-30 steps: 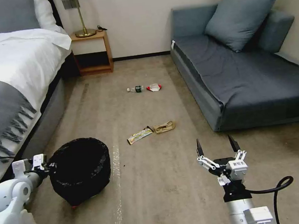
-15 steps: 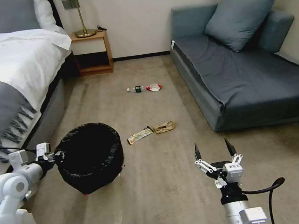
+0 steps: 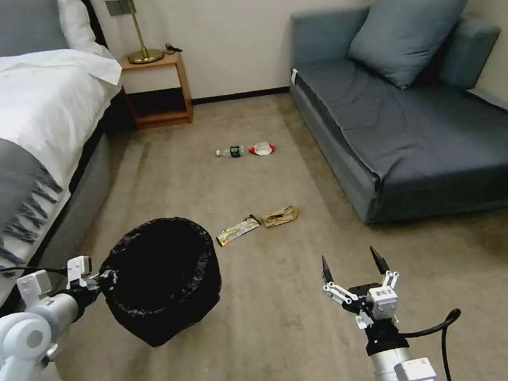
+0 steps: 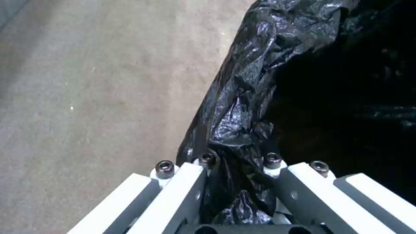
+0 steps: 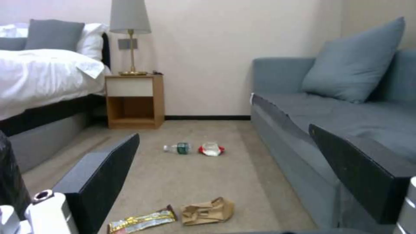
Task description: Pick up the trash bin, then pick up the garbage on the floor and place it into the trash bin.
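surroundings: bed well left of the trash bin; nightstand with lamp at the far wall; sofa well right of the bin.
path: bare carpet between bin and litter, nothing in the way.
trash bin: round, low, crinkled glossy black liner; tilted, mouth facing up and forward, held above the carpet.
left claw: clamped on the bin's near-left rim; liner bunched between the fingers.
right claw: right of the bin, fingers spread, holding nothing, above the carpet.
garbage: yellow-silver wrapper just beyond the bin's right rim; brown paper bag beside it; bottle and red-white wrapper farther off, near the nightstand.
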